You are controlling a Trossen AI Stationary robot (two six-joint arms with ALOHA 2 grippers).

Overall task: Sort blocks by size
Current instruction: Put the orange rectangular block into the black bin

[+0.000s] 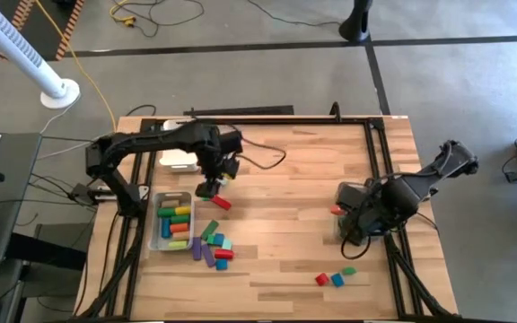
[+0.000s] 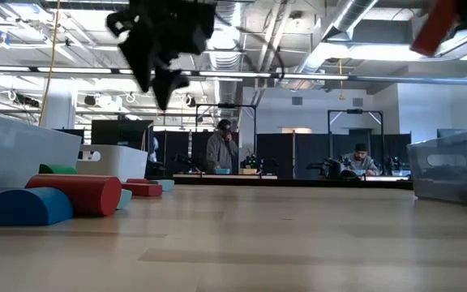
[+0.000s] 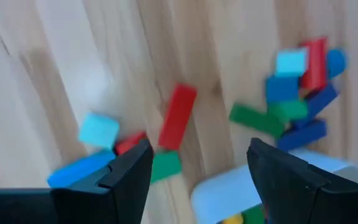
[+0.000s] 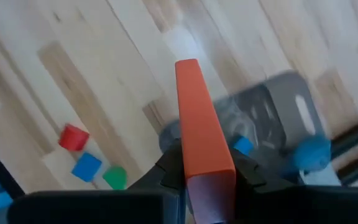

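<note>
Now red bar [image 4: 201, 124] clamped between right fingers [image 4: 244, 171].

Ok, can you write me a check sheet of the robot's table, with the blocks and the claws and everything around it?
Surface: wooden table, bare in the middle.
Job's things: a bin of blocks on the left, a loose pile beside it, a red bar lying against a green block, three small blocks lower right.
Clutter: a white box at the back left.
Grippers: left gripper open and empty above the pile; right gripper shut on an orange-red bar over a clear bin.
Cables: a yellow cable on the floor.
Surroundings: two people at desks far behind.
</note>
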